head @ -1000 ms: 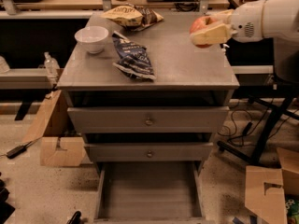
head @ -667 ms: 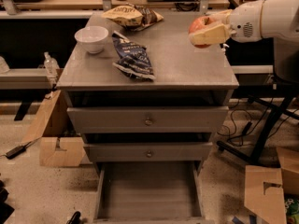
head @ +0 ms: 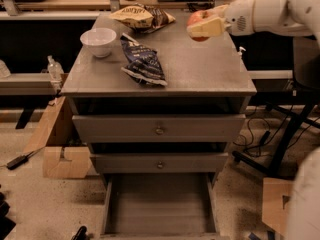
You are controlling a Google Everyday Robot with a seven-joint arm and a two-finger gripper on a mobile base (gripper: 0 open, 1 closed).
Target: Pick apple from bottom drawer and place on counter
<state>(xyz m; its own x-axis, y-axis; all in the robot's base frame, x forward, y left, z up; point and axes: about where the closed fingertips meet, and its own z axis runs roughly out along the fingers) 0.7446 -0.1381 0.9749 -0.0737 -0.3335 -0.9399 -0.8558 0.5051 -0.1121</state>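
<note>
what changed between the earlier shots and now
The gripper, still shut on the apple, has carried it a little to the left in the picture. It is now further in over the back of the counter, nearer the yellow chip bag. Nothing was let go. The white bowl, the dark chip bag and the open bottom drawer stayed where they were.

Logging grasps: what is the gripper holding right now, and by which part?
The gripper, above the back right of the flat grey counter, holds the small red-orange apple, jaws clamped across its lower half.
</note>
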